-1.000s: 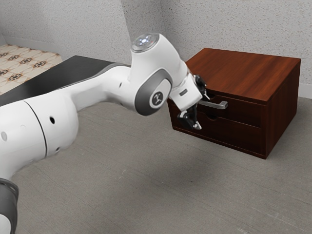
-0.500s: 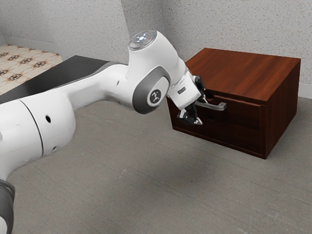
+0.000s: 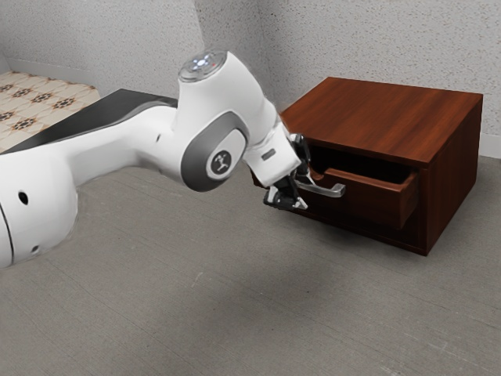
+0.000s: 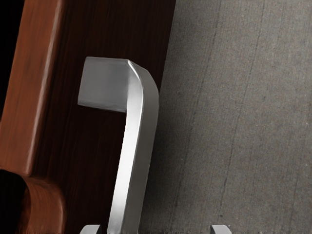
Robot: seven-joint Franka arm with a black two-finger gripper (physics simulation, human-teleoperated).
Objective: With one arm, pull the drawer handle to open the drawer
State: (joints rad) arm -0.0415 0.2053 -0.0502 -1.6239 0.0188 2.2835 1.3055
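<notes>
gripper: gripper (image 3: 291, 188) spread wide, straddling the handle (image 3: 322, 189) at the end nearest the arm; hooked on it, not clamped.
handle feel: stiff metal bar, likely slick; judge mid-bar the better hold for a straight pull.
drawer: upper drawer (image 3: 368, 200) partly out of the cabinet (image 3: 391, 110), dark gap behind its front; rigid wood, probably slides light.
wrist view adds: bar runs between the fingertips (image 4: 90, 229), closer to one.
exterior view adds: how far out the drawer is.

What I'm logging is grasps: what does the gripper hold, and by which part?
Nothing is clamped: the silver metal drawer handle lies between the black gripper's open fingers, one hooked behind it.
</notes>
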